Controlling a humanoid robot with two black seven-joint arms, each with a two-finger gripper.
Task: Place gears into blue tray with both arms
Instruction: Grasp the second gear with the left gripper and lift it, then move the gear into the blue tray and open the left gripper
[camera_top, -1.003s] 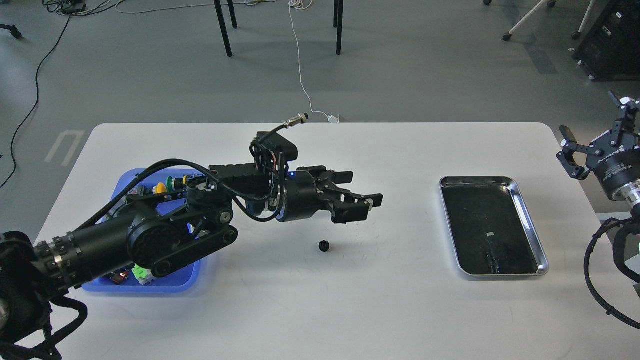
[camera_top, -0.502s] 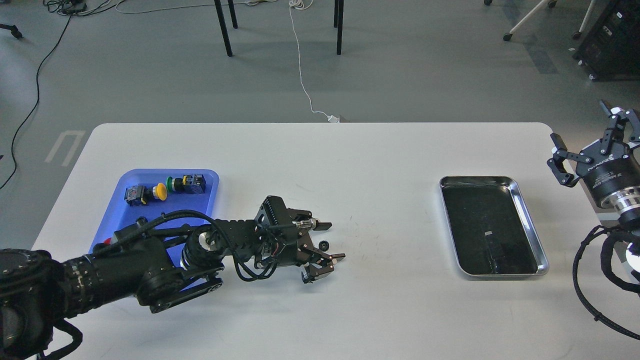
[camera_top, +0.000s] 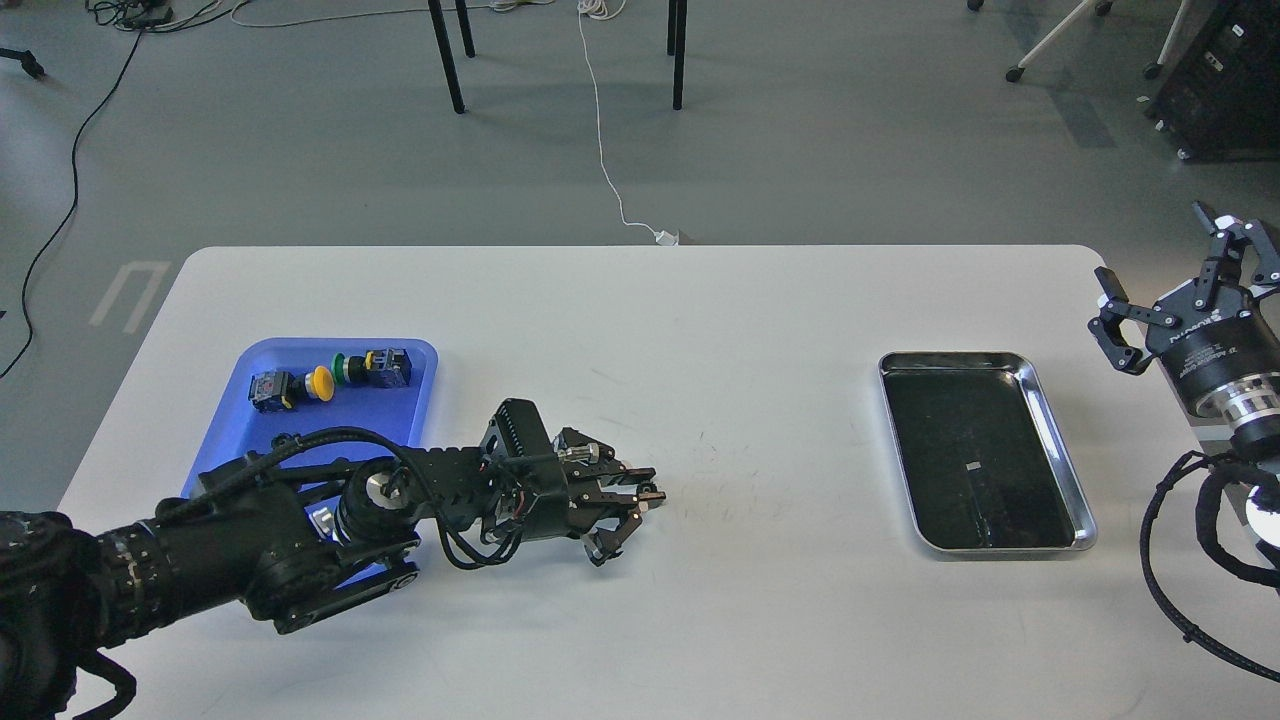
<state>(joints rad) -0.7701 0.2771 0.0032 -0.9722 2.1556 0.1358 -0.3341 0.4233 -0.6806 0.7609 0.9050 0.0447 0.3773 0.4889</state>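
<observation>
My left gripper (camera_top: 628, 515) lies low on the white table, right of the blue tray (camera_top: 262, 352), its black fingers (camera_top: 640, 492) drawn together over the spot where a small black gear lay. That gear is hidden among the fingers, and no other gear shows on the table. The left arm crosses the tray's near right corner. My right gripper (camera_top: 1168, 268) hangs open and empty beyond the table's right edge, well above the surface.
In the blue tray's far end lie a yellow-capped push-button (camera_top: 288, 387) and a green-capped one (camera_top: 372, 367). A shiny steel tray (camera_top: 1045, 400) with a dark bottom sits at the table's right. Chair legs and cables are on the floor behind.
My left gripper came down from above the table onto the gear, closed its fingers around it and slid slightly left. The right gripper drifted a little left and down.
</observation>
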